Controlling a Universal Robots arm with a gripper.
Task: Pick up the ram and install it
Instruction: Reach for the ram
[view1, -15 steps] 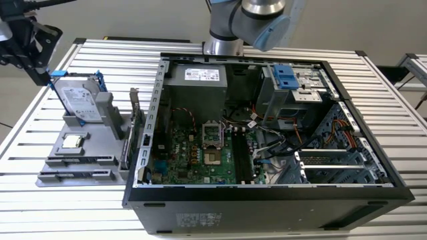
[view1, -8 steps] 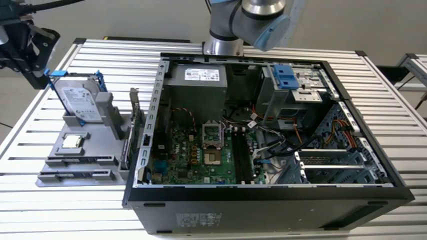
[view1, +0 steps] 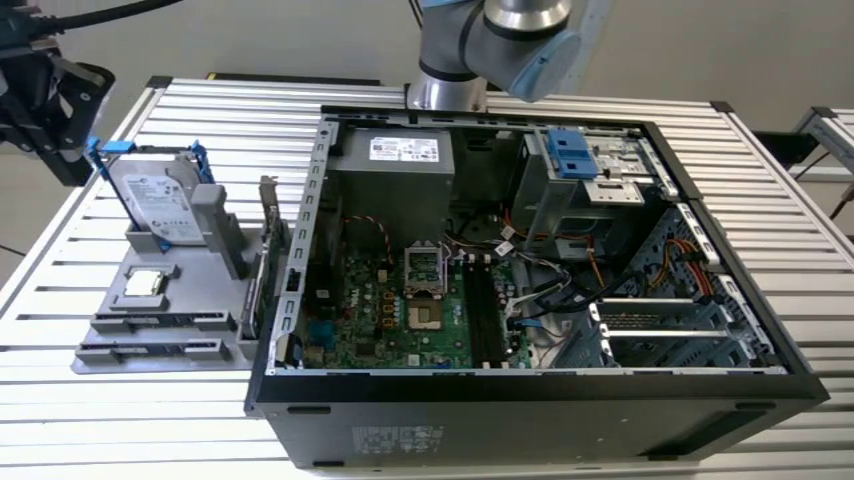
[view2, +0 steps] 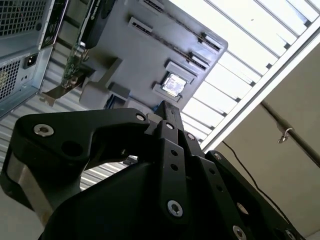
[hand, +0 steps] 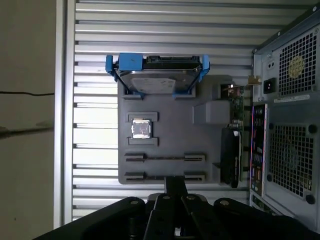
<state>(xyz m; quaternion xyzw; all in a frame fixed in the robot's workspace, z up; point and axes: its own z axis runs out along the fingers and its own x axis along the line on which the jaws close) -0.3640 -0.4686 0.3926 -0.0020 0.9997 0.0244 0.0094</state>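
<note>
Hovering above the grey tray (hand: 175, 135), which lay to the exterior view's left of the open computer case (view1: 534, 400), the gripper (hand: 175, 181) was seen clenched on nothing, its tip aimed at the tray's slotted near end. The ram (hand: 165, 157) was seen edge-on as a thin strip seated in those slots, near the processor chip (hand: 140, 129), so the pick-up was judged not yet begun. A grasp was judged to call for released jaws centred across the strip's thin edge.

Black claw (hand: 175, 181), grey tray (hand: 170, 140), silver hard drive (hand: 157, 82) with blue brackets (hand: 131, 61).
</note>
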